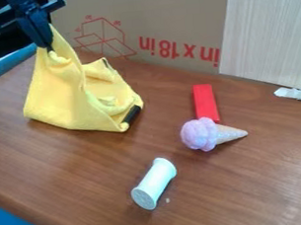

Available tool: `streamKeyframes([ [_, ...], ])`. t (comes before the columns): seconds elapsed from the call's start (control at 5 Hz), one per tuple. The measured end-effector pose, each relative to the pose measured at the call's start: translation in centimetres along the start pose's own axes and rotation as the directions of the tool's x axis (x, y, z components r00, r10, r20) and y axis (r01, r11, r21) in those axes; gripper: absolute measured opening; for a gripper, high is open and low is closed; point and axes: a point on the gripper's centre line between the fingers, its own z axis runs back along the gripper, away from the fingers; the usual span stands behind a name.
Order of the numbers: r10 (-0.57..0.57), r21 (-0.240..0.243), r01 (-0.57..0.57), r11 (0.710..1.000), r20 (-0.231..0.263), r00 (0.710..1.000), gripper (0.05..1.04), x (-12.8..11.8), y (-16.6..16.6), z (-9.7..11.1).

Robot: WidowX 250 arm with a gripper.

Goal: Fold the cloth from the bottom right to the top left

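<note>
The black gripper (46, 44) is at the upper left of the camera view, shut on a pinched part of the yellow cloth (62, 97). From there the cloth hangs in a steep peak, its lower part resting on the wooden table in loose folds. A black strip marks the cloth's lower right edge, and a dark edge shows at its upper right. How the layers lie inside the folds is hidden.
Right of the cloth lie a red block (205, 102) and a toy ice cream cone (208, 133). A white spool-like cylinder (154, 183) lies near the front. Cardboard (171, 18) and a pale panel (271, 29) stand along the table's back edge.
</note>
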Motion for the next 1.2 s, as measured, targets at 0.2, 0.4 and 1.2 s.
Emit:
streamKeyframes([
  [0.2,0.008,0.006,-0.008,1.000,-0.007,1.000,0.051,1.1,-0.8,-0.5],
  [0.4,0.010,0.009,-0.010,1.000,-0.009,1.000,0.050,1.9,-1.7,-0.9],
  [1.2,-0.062,0.077,0.058,0.995,0.048,0.997,0.207,3.4,-5.1,-2.9],
])
